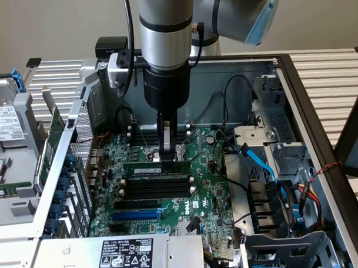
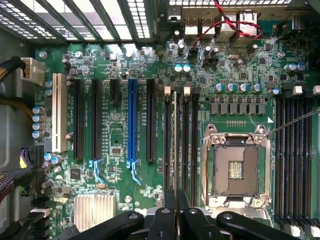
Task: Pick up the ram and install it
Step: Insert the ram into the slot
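A slatted worktop before a plain wall carries an open computer case with its green motherboard exposed. We find the pincer clenched on the top edge of the ram, which stands on edge directly beneath it, at the black memory slots beside the processor socket. The ram is a long, thin green stick bearing a white label.

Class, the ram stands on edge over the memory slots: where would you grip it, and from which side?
Take the ram mid-length at its top edge, from straight above: it stands on edge, so its flat faces suit a pinch. The gripper is shut on it there.
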Available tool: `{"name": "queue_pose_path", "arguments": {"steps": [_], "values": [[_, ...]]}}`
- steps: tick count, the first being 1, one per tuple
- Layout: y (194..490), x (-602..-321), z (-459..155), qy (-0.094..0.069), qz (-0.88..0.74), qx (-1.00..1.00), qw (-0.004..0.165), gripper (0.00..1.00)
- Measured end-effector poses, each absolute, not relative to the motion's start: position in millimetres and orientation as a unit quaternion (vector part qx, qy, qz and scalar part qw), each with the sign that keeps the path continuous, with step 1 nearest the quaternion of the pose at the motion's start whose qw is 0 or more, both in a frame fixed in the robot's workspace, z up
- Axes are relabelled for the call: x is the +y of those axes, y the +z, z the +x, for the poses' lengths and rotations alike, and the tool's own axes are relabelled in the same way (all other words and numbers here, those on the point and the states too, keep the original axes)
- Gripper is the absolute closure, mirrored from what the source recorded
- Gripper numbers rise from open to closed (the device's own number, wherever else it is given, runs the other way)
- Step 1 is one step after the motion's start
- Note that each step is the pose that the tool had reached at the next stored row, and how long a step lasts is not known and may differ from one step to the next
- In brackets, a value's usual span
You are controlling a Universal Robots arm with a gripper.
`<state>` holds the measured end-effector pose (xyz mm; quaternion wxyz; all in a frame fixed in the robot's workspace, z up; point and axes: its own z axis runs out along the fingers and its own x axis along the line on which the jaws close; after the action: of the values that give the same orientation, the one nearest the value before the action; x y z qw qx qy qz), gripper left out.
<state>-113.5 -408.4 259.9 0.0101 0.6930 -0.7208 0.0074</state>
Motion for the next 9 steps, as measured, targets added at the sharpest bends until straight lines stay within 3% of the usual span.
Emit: {"name": "queue_pose_path", "arguments": {"steps": [9], "values": [[256.8,-409.5,-113.3,0.007,0.694,-0.720,0.010,0.87]]}}
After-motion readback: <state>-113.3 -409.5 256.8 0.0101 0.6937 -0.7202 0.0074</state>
